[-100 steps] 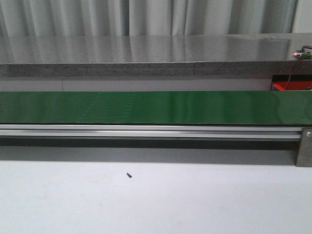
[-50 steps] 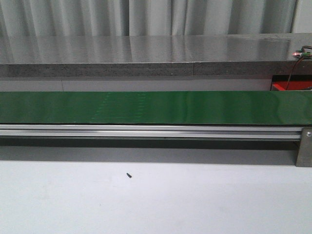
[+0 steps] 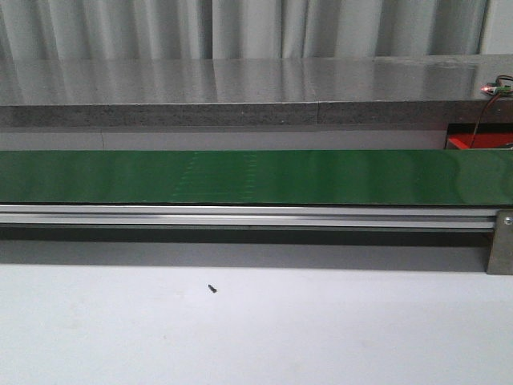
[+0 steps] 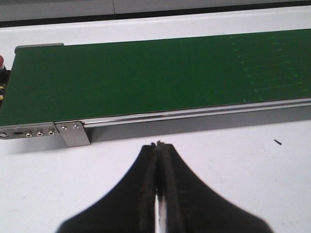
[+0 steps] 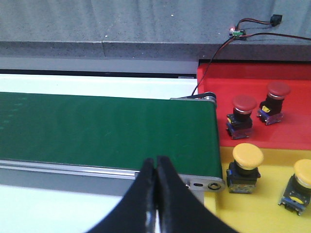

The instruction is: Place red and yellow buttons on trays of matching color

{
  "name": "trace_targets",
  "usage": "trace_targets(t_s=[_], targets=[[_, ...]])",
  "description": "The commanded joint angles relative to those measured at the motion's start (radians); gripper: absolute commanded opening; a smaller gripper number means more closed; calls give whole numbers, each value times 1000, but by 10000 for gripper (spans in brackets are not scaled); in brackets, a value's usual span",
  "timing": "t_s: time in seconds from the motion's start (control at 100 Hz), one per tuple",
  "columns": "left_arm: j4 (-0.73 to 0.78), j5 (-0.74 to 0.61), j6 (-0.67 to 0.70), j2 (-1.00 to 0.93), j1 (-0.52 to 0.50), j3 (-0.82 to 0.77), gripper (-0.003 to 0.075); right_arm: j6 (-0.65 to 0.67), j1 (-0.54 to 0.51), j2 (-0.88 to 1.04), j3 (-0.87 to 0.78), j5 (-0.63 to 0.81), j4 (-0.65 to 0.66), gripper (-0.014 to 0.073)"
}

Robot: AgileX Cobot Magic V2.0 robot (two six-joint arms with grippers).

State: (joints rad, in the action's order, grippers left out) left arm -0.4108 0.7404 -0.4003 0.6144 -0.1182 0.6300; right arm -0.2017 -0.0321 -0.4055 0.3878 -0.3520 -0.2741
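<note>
So the whole setup sits on a plain white table (image 3: 256, 329), with a long green conveyor belt (image 3: 256, 176) running across it on a silver aluminium rail (image 3: 240, 215). Behind the belt there's a grey speckled stone-looking ledge (image 3: 240, 88), pretty shiny on top, and behind that pale curtains (image 3: 240, 24) hanging in folds. The belt itself has nothing riding on it in any view.

On the table just in front of the belt there's one tiny dark speck (image 3: 212, 288), looks like a little screw, can't really tell.

Most of the action is off the belt's right end. There's a red tray (image 5: 272, 97) farther back with two red buttons (image 5: 243, 116) (image 5: 274, 102) sitting upright on it, side by side. Right in front of it is a yellow tray (image 5: 262, 204) with two yellow buttons (image 5: 245, 167) (image 5: 299, 187), the second one cut off at the frame edge. Up on the ledge near the red tray there's a small circuit board with a lit red LED (image 5: 237, 33) and wires trailing down toward the belt's end.

Left hand (image 4: 159, 143) is clenched with nothing in it, hovering over the white table near the belt's left end bracket (image 4: 73, 133). Right hand (image 5: 155, 159) is also clenched and empty, up over the near rail by the belt's right end.
</note>
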Motion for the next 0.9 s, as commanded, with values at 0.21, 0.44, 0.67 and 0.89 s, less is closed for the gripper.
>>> trace_targets(t_s=[0.21, 0.44, 0.67, 0.89], targets=[[-27, -151, -1, 42, -17, 79, -20, -7, 1, -2, 25, 58, 2, -123], [-29, -157, -1, 183, -108, 173, -20, -7, 1, -2, 25, 64, 2, -123], [-69, -150, 0, 328, -215, 262, -20, -7, 1, -2, 25, 64, 2, -123], [-83, -122, 15, 483, -309, 334, 62, -7, 1, -2, 25, 65, 2, -123]])
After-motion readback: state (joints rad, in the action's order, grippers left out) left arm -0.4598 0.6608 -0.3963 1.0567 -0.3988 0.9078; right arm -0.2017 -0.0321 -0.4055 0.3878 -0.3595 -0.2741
